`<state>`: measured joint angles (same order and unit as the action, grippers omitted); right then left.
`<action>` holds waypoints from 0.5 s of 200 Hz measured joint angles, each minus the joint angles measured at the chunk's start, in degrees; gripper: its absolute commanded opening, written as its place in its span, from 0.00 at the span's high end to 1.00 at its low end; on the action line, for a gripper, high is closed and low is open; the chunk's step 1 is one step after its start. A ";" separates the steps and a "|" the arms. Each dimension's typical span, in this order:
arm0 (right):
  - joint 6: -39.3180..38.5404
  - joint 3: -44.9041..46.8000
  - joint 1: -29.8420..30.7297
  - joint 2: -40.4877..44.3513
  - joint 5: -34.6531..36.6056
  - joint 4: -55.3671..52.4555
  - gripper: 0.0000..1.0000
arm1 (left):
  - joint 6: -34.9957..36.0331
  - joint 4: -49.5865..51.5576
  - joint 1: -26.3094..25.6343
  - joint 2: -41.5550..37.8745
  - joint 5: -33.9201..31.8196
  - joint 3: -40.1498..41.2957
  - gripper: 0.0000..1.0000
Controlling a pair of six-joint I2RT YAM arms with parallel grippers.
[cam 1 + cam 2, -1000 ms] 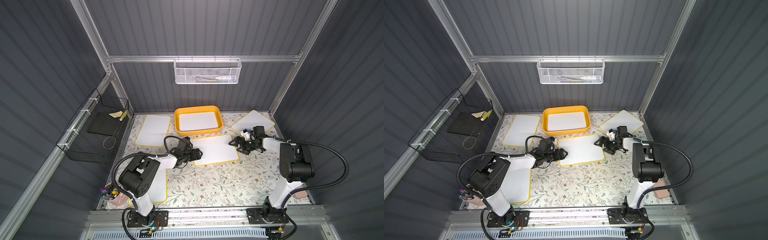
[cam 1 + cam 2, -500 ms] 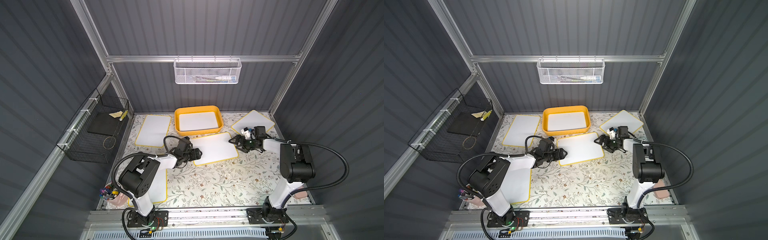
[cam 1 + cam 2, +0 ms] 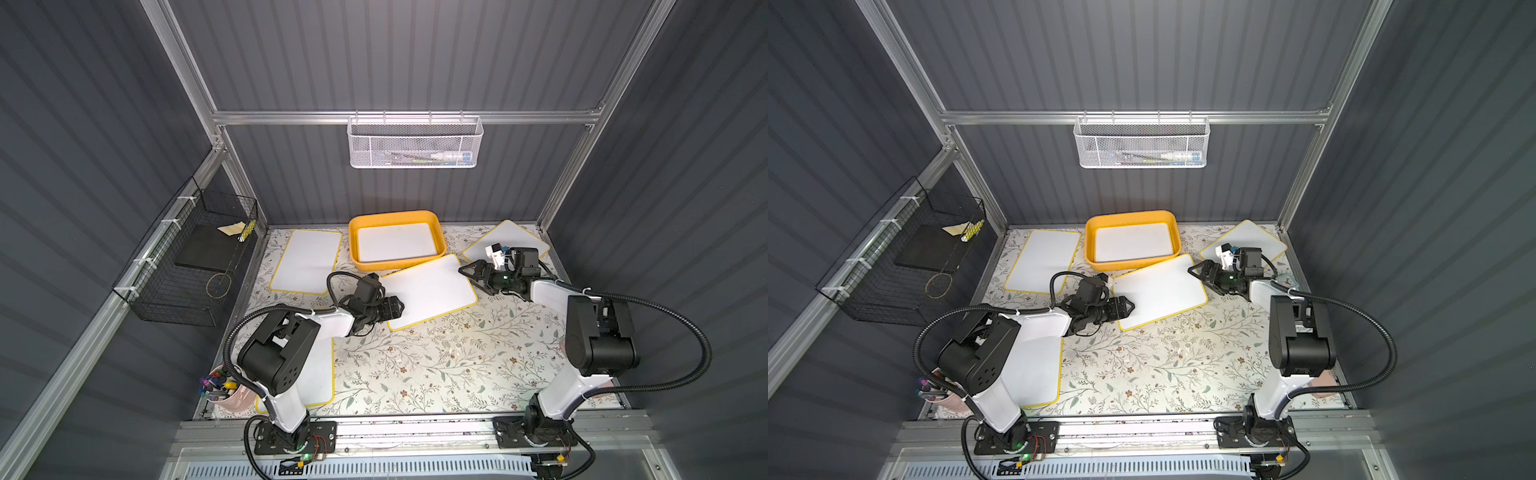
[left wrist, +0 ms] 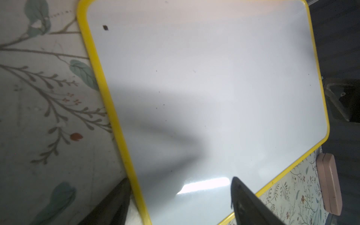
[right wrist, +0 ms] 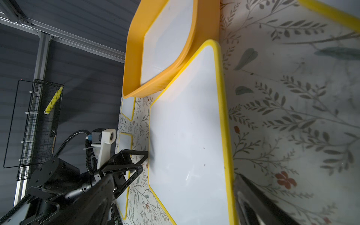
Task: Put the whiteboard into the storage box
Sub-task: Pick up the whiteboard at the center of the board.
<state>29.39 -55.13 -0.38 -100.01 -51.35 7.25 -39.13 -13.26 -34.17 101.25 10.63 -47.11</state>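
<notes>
The whiteboard (image 3: 428, 291) is seen at 6 o'clock of the storage box (image 3: 390, 214), touching its wall. It is not yet grabbed: the left gripper (image 3: 397, 309) at its 8 o'clock and the right gripper (image 3: 467, 276) at 2 o'clock are held open. Next, an edge probably must be pinched and lifted in.

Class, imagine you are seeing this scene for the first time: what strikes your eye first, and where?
The yellow box at the back of the table stands out, a board lying in it. Just before it a second whiteboard lies askew, with the left gripper and right gripper, both open, at its two ends.
</notes>
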 measured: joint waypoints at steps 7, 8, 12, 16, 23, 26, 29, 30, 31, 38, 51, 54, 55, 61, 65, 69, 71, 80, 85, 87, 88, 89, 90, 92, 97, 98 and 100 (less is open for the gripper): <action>0.46 0.20 0.00 0.00 -0.07 0.83 0.05 | -0.07 0.00 0.00 0.02 0.00 0.00 0.19; 0.52 0.20 0.00 0.00 -0.07 0.94 0.05 | -0.11 0.00 0.00 0.02 0.00 0.00 0.19; 0.72 0.26 0.00 0.00 -0.11 1.31 0.05 | -0.11 -0.02 0.00 0.02 0.00 0.00 0.19; 1.05 0.35 0.00 0.00 -0.15 1.73 0.05 | -0.13 -0.02 0.00 0.02 0.00 0.00 0.19; 1.40 0.39 0.00 0.00 -0.28 2.25 0.05 | -0.13 -0.02 0.00 0.02 0.02 0.00 0.19; 1.53 0.39 0.00 0.00 -0.35 2.45 0.05 | -0.13 -0.02 0.00 0.02 0.00 0.00 0.19; 1.70 0.39 0.00 0.00 -0.46 2.69 0.05 | -0.15 -0.02 0.00 0.04 0.00 0.00 0.19; 1.73 0.39 0.00 0.00 -0.48 2.71 0.05 | -0.13 -0.02 0.00 0.04 0.02 0.00 0.19; 1.75 0.39 0.00 0.00 -0.48 2.78 0.05 | -0.13 -0.04 0.00 0.07 0.00 0.00 0.19; 2.14 0.42 0.00 0.00 -0.68 3.39 0.05 | -0.13 -0.04 0.00 0.07 0.00 0.00 0.19; 3.06 0.57 0.02 -0.02 -0.94 4.61 0.05 | -0.15 -0.04 0.00 0.07 0.00 0.00 0.19; 3.34 0.68 0.02 -0.04 -0.94 5.05 0.05 | -0.15 -0.04 0.00 0.07 0.00 0.00 0.19; 3.41 0.70 0.02 -0.07 -0.96 5.14 0.05 | -0.15 -0.04 0.00 0.07 0.02 0.00 0.19; 4.02 0.96 0.04 -0.15 -0.96 6.03 0.05 | -0.15 -0.04 0.00 0.07 0.02 0.00 0.19; 4.37 1.16 0.04 -0.24 -0.94 6.64 0.05 | -0.15 -0.04 0.00 0.07 0.02 0.00 0.19; 4.92 1.36 0.04 -0.37 -0.92 7.32 0.05 | -0.15 -0.04 0.00 0.07 0.00 0.00 0.19; 5.14 1.46 0.04 -0.46 -0.92 7.76 0.05 | -0.15 -0.04 0.00 0.07 0.02 0.00 0.19; 6.21 1.84 0.07 -0.81 -0.90 9.49 0.06 | -0.15 -0.04 0.00 0.07 0.02 0.00 0.19; 6.82 2.03 0.11 -0.98 -0.87 10.49 0.06 | -0.15 -0.04 0.00 0.07 0.02 0.00 0.19; 7.06 2.12 0.15 -1.09 -0.85 10.97 0.06 | -0.15 -0.04 0.00 0.07 0.02 0.00 0.19; 7.15 2.14 0.17 -1.11 -0.83 11.10 0.06 | -0.15 -0.04 0.00 0.07 0.02 0.00 0.19; 7.37 2.19 0.17 -1.16 -0.79 11.37 0.06 | -0.15 -0.04 0.00 0.07 0.02 0.00 0.19; 7.48 2.21 0.17 -1.20 -0.76 11.52 0.06 | -0.15 -0.04 0.00 0.07 0.02 0.00 0.19; 7.74 2.27 0.20 -1.25 -0.70 11.93 0.06 | -0.15 -0.04 0.00 0.07 0.00 0.00 0.19; 8.35 2.43 0.28 -1.42 -0.63 12.87 0.06 | -0.15 -0.04 0.00 0.07 0.02 0.00 0.19; 8.52 2.47 0.28 -1.46 -0.57 13.16 0.06 | -0.15 -0.04 0.00 0.07 0.02 0.00 0.19; 8.79 2.56 0.33 -1.53 -0.48 13.57 0.06 | -0.15 -0.04 0.00 0.07 0.02 0.00 0.19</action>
<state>38.17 -52.58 -0.05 -101.54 -51.83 20.82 -39.29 -13.30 -34.17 101.32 10.66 -47.11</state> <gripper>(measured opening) 0.946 0.807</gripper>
